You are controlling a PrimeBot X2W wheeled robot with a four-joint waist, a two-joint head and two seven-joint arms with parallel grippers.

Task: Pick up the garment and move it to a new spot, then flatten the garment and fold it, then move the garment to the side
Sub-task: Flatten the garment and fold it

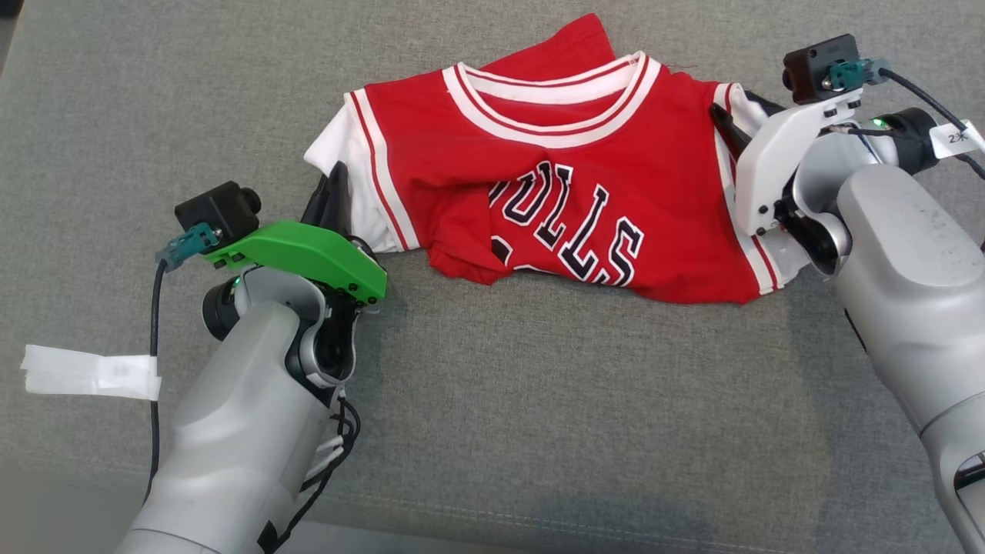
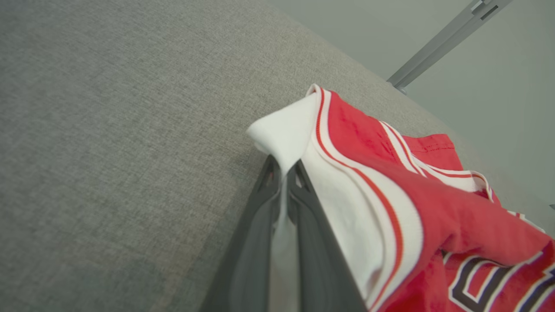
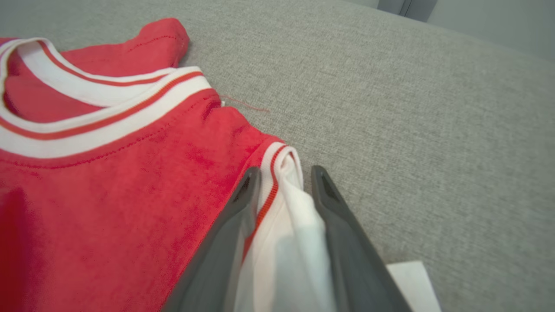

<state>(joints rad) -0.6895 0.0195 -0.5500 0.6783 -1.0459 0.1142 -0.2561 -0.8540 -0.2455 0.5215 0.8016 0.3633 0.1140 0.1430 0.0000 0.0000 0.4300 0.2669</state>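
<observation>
The garment (image 1: 554,192), a red jersey with white-and-red trim and dark lettering, lies crumpled on the grey upholstered surface (image 1: 492,400), at the middle of the head view's upper half. The neckline faces away from the robot. The lower part is folded under, so the lettering is partly hidden.

Left gripper (image 2: 284,167): positioned at the garment's left edge. The two dark fingers (image 2: 312,225) are pressed together on a strip of the white sleeve fabric, which runs up between them and emerges beyond the tips.

Right gripper (image 3: 286,173): positioned at the garment's right edge. Its fingers (image 3: 347,234) stand apart at the tips and straddle the white armhole trim, which fills most of the gap. Whether the pads are already pinching the cloth cannot be told from this angle.

A strip of white tape (image 1: 88,373) lies on the surface beside the left forearm.
</observation>
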